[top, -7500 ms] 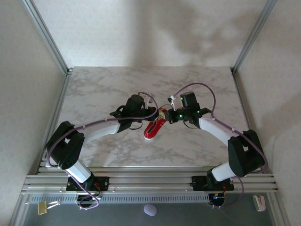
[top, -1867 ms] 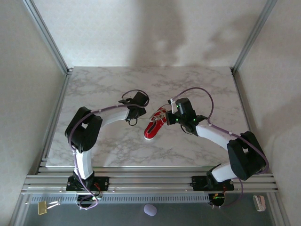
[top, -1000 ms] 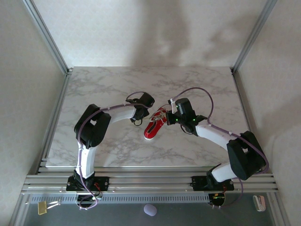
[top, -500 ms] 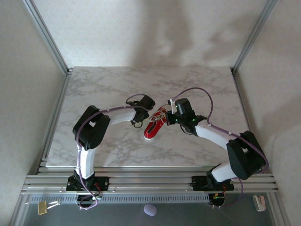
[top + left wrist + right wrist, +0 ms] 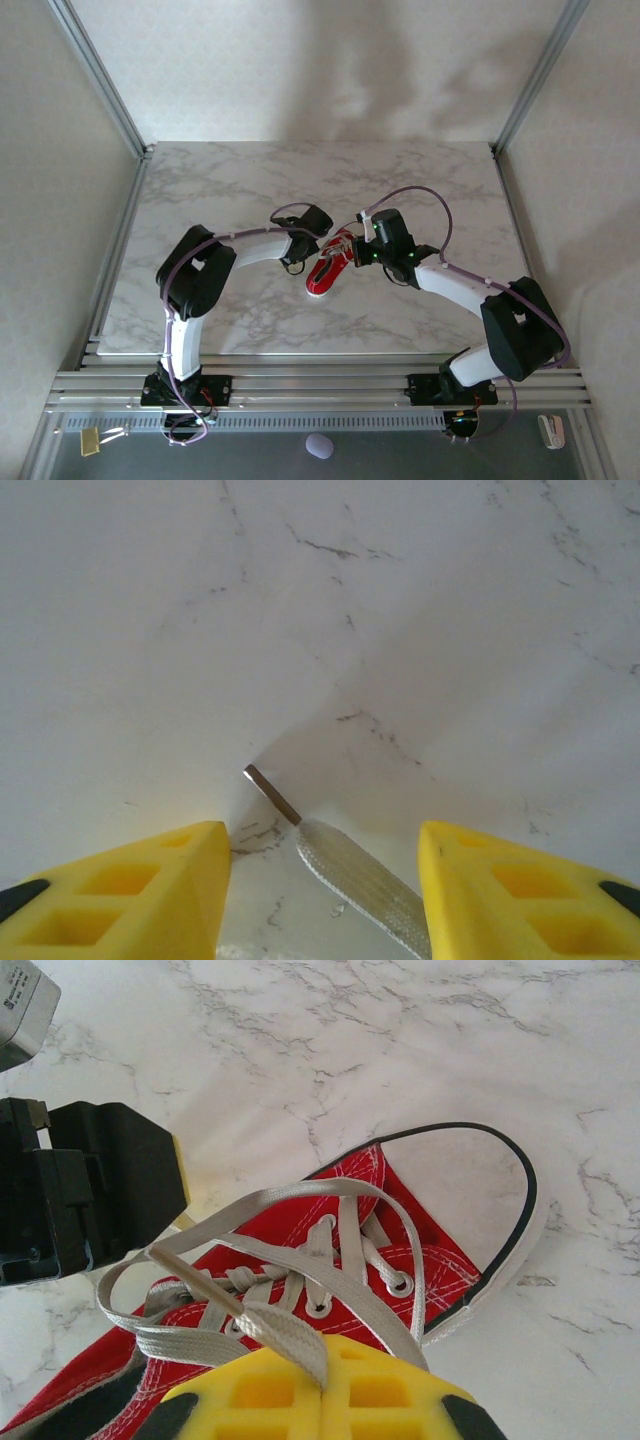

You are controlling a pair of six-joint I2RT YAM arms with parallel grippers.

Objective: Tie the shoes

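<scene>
Left gripper (image 5: 325, 845) now closer to shoe (image 5: 326, 270), half-wide astride lace tip (image 5: 272, 793); right gripper (image 5: 322, 1385) tight on lace (image 5: 285, 1333)

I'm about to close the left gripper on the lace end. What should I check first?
1. Right gripper shut on its lace strand: ok, the strand is pinched between the closed fingers.
2. Lace end inside the left gripper: ok, it lies in the gap on the table.
3. Left gripper gripping: not ok, the fingers stand apart.
4. Sneaker sole-down on the table: ok.
5. Bow tied: not ok, the laces are loose.
6. Slack between lace end and sneaker: cannot tell.
</scene>
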